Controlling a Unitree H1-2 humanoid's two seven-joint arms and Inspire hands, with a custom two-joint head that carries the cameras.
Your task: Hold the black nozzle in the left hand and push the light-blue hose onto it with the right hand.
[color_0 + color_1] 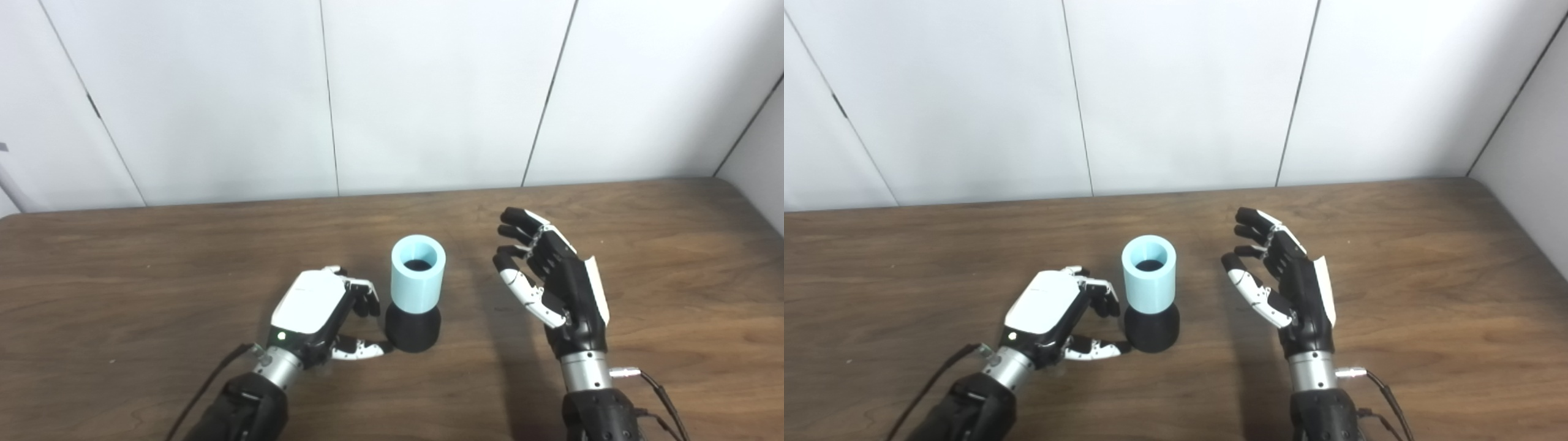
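The black nozzle [413,329] stands upright on the wooden table [122,269], with the light-blue hose [417,275] seated on top of it, its open end facing up. My left hand [318,312] rests on the table just left of the nozzle, fingers curled but apart, the thumb tip reaching the nozzle's base without gripping it. My right hand [551,282] hovers open to the right of the hose, palm facing it, a clear gap between them.
White wall panels [429,92] rise behind the table's far edge. A side wall [759,153] closes in at the right. Cables trail from both wrists near the front edge.
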